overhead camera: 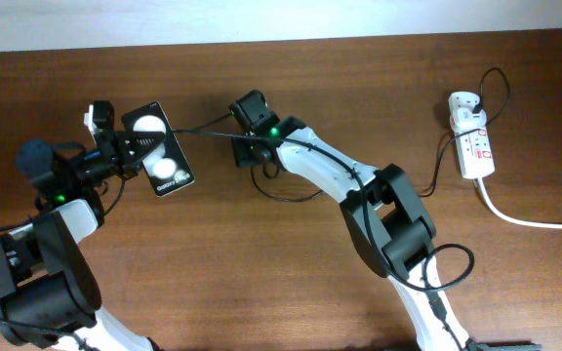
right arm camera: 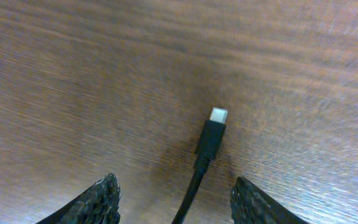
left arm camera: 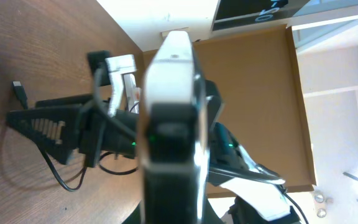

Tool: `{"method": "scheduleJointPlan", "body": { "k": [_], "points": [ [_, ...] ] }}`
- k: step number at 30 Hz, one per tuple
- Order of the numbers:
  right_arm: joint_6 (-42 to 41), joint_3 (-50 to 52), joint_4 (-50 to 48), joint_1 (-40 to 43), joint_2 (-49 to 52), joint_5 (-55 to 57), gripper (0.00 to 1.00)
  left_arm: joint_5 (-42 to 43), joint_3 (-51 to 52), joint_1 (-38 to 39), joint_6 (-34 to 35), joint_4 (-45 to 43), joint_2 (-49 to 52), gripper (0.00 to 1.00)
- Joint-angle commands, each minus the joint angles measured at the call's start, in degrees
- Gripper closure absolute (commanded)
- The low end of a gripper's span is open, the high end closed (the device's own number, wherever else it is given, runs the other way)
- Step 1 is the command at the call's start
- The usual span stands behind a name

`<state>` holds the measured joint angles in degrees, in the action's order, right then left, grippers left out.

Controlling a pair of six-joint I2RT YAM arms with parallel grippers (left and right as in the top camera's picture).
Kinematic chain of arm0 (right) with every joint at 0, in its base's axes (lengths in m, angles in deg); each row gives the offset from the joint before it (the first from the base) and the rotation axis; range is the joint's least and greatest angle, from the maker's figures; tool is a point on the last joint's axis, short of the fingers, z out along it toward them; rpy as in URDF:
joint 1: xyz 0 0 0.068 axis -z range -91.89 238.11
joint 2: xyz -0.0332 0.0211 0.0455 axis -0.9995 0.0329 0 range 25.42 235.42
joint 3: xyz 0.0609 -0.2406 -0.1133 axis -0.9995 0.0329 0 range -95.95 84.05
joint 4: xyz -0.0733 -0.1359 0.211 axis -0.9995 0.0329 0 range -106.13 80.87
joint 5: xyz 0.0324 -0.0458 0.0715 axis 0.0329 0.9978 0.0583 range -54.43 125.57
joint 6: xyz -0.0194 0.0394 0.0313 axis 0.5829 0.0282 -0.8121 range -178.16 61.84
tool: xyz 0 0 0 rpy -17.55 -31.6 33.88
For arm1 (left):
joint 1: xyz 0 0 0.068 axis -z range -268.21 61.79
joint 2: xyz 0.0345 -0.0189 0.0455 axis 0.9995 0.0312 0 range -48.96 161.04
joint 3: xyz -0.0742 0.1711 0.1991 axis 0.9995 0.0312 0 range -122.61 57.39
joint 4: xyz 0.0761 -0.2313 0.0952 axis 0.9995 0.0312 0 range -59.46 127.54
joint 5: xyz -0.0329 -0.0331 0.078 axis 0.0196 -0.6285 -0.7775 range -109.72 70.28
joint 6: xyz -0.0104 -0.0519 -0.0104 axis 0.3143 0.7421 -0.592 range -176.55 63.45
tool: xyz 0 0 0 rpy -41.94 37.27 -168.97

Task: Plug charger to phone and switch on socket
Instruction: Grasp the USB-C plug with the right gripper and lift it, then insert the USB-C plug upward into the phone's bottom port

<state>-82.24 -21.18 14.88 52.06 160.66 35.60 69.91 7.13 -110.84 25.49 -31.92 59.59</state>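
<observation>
Phone (overhead camera: 161,151), flat glossy black slab, pinched by left gripper (overhead camera: 125,148); right gripper (right arm camera: 174,184) spread around charger (right arm camera: 209,138), boxy pale-tipped plug on grained wood table (right arm camera: 73,74).

The table (overhead camera: 261,283) is brown wood with a fine grain, smooth and faintly sheened. The charger (right arm camera: 207,140) has a matt black rubbery cable and plug body, ending in a bare silvery metal tip. The right gripper (right arm camera: 174,182) has rough, grainy black fingers (right arm camera: 101,199). The phone (overhead camera: 159,148) is glossy black with a silvery rim; the socket (overhead camera: 471,146) is smooth white plastic
</observation>
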Motion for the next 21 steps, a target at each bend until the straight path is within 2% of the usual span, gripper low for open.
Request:
{"method": "scheduleJointPlan", "body": {
  "k": [1,3,10,11,13,15,16,18,21],
  "points": [
    [-1.1,-1.1,-0.4,0.1,2.6,1.4,0.42,0.5,-0.7,-0.5,-1.2,-0.5,-0.4,1.0],
    [-2.0,-1.1,-0.3,0.1,3.1,2.2,0.56,0.5,-0.7,-0.5,-1.2,-0.5,-0.4,1.0],
    [-2.2,-1.1,3.8,0.1,3.1,3.5,0.87,0.5,-0.7,-0.5,-1.2,-0.5,-0.4,1.0],
    [-2.6,-1.1,4.2,0.1,3.0,3.3,0.96,0.5,-0.7,-0.5,-1.2,-0.5,-0.4,1.0],
    [-2.6,-1.1,4.6,0.4,2.6,0.5,0.96,0.5,-0.7,-0.5,-1.2,-0.5,-0.4,1.0],
    [-2.6,-1.2,6.2,2.1,-0.1,-7.5,0.96,0.5,-0.7,-0.5,-1.2,-0.5,-0.4,1.0],
    [-2.6,-1.2,10.1,4.0,-3.8,-11.5,0.96,0.5,-0.7,-0.5,-1.2,-0.5,-0.4,1.0],
    [-0.7,-1.2,21.4,7.5,-12.2,-12.4,0.96,0.4,-0.7,-0.4,-1.2,-0.5,-0.4,1.0],
    [3.0,-0.8,30.0,9.6,-20.2,-12.4,0.96,0.3,-0.5,1.5,-1.2,-0.5,-0.4,1.0]
  ]
}}
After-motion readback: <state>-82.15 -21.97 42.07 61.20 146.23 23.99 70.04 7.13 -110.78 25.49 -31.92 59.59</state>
